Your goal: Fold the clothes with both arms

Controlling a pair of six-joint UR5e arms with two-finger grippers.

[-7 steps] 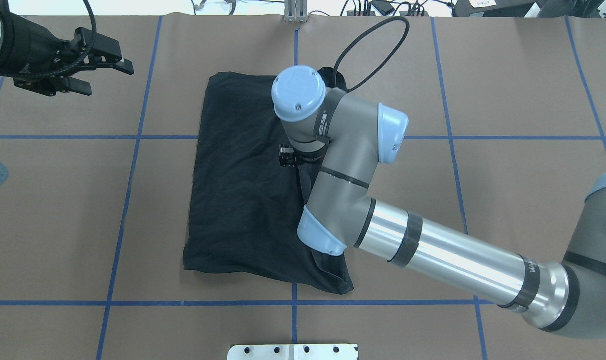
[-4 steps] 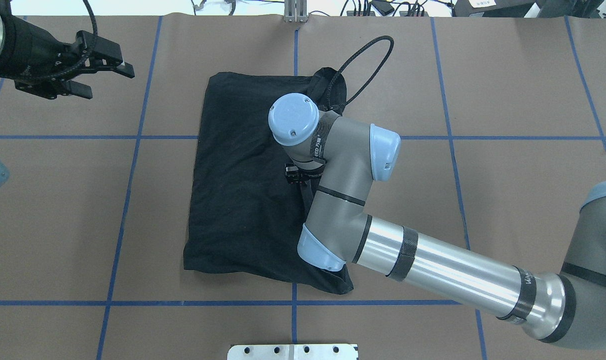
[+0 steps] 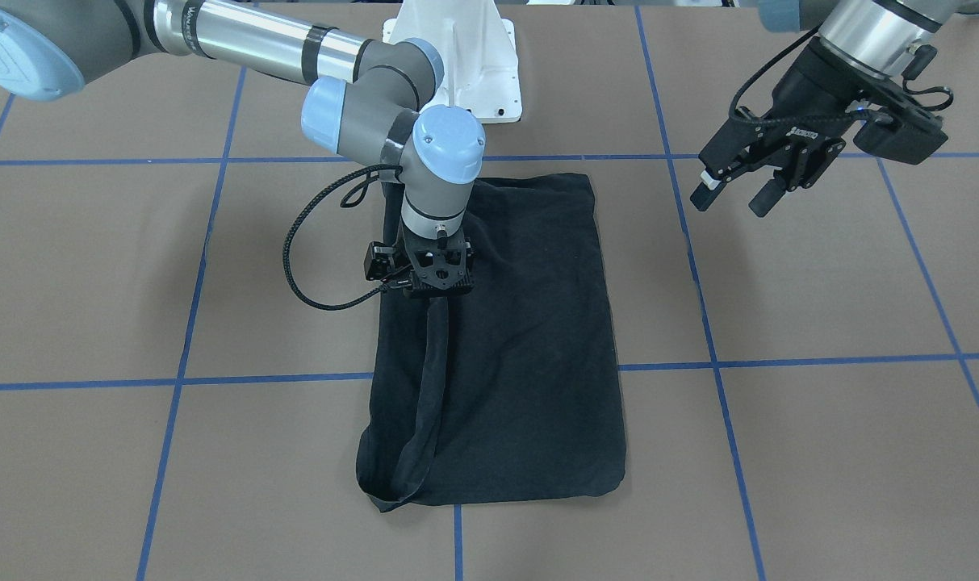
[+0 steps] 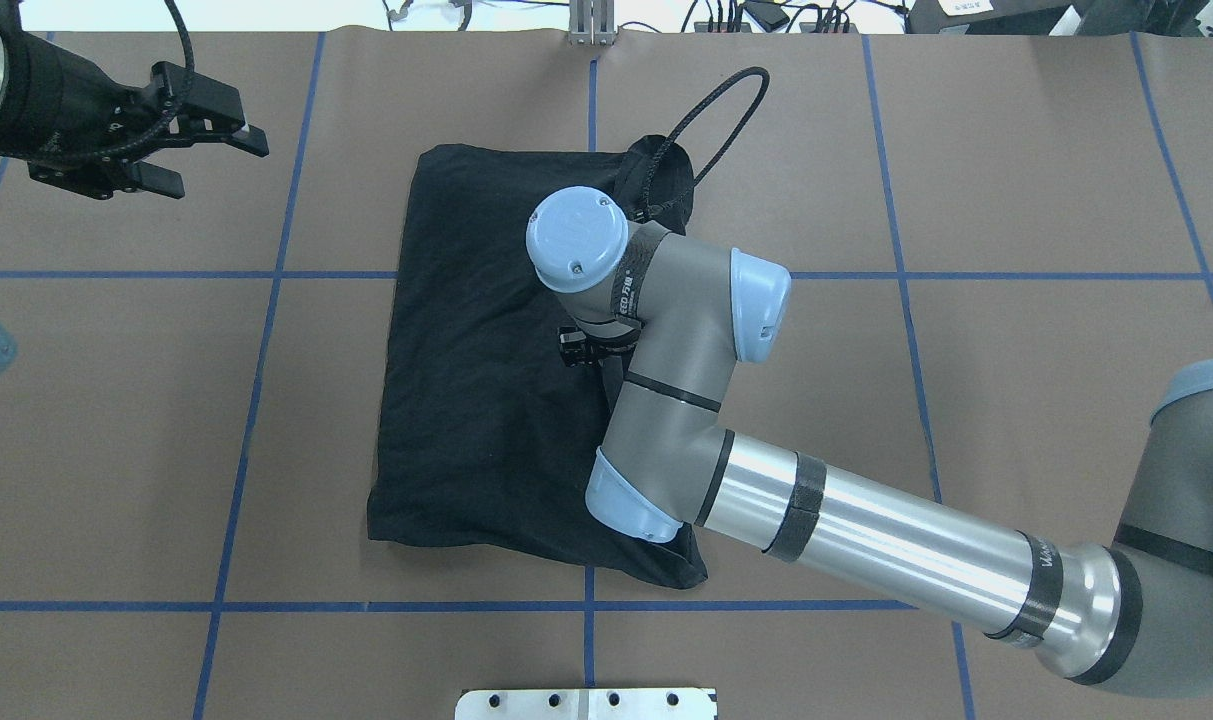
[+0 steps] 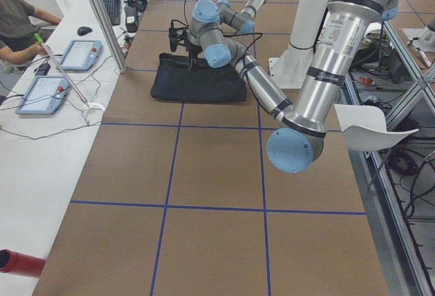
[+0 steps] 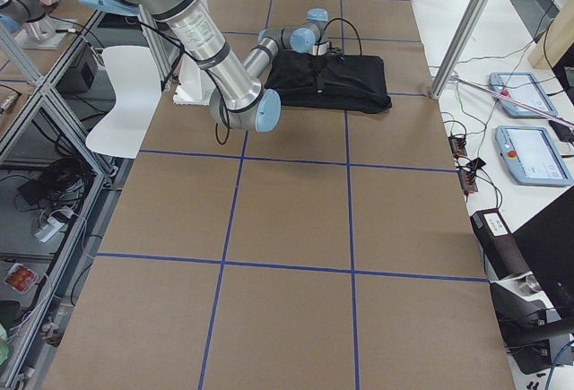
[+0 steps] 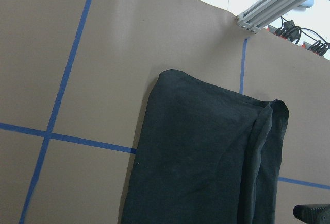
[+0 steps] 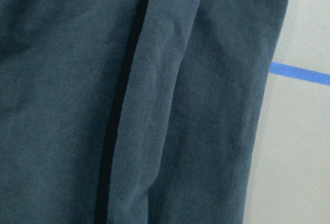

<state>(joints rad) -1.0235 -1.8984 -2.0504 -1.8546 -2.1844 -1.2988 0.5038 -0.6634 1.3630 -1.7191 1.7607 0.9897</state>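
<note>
Right black two-finger gripper [image 3: 438,292] low over the black folded T-shirt [image 3: 529,339], at a raised band of cloth running toward the operator-side hem; fingertips hidden by the mount, so whether it is pinching the band cannot be told for sure. Shirt lying as a tall rectangle mid-table on the brown paper-covered table with blue tape grid [image 3: 820,452], plain black side up. For a clean fold: lift just enough to clear the lower layer, carry the band straight across, lay flat, release late. Left black two-finger gripper [image 3: 731,192] hanging spread and empty, well apart from the shirt; better brought in to pin the free edge.
</note>
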